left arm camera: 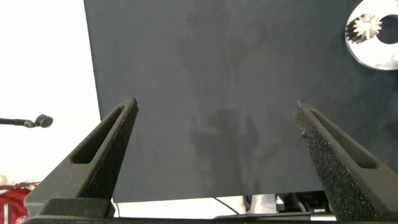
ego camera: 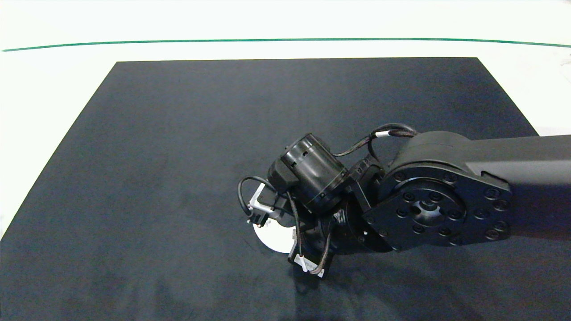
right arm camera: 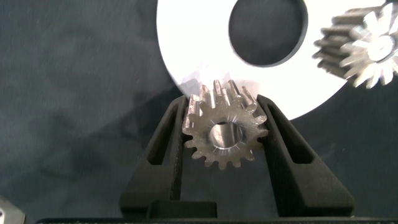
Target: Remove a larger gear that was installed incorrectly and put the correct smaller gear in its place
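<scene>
Right gripper (right arm camera: 222,134) clamped on smaller gear (right arm camera: 222,132), over edge of white disc (right arm camera: 199,46). Beyond, larger gear (right arm camera: 362,45) at disc's rim. Left gripper (left arm camera: 216,127) fingers spread wide, above dark mat (left arm camera: 217,81), well apart from disc.

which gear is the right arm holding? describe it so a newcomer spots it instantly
On the dark mat, find the white round plate with a hole. At its edge, the right gripper has its jaws shut on a silver metal gear, bore facing the camera; the other gear lies ungripped on the plate.
</scene>
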Motion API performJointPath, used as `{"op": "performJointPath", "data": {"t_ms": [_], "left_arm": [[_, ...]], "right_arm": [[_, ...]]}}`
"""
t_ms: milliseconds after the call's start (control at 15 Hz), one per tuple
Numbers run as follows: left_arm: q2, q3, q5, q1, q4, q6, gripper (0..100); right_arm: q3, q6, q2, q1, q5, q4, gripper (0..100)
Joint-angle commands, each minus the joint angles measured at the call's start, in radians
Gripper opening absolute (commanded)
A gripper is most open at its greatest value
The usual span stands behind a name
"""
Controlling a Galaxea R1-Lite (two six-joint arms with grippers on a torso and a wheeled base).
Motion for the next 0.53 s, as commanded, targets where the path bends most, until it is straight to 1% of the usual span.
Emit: {"op": "performJointPath", "data": {"t_ms": [67,333,533], "left_arm": [[0.001,0.0,0.001,-0.001,0.005,0.001,100],[0.001,0.001,0.001,0.0,0.005,0.005,100],[0.001,0.001,0.001,0.0,0.005,0.005,100]], "right_arm": [[0.009,-0.002,-0.001,0.0,-0.001,0.006,31],[-0.001,-0.001,0.001,0.003,0.003,0.003,31],[0.005,-0.001,0.01,0.006,0.003,-0.031,31]]}}
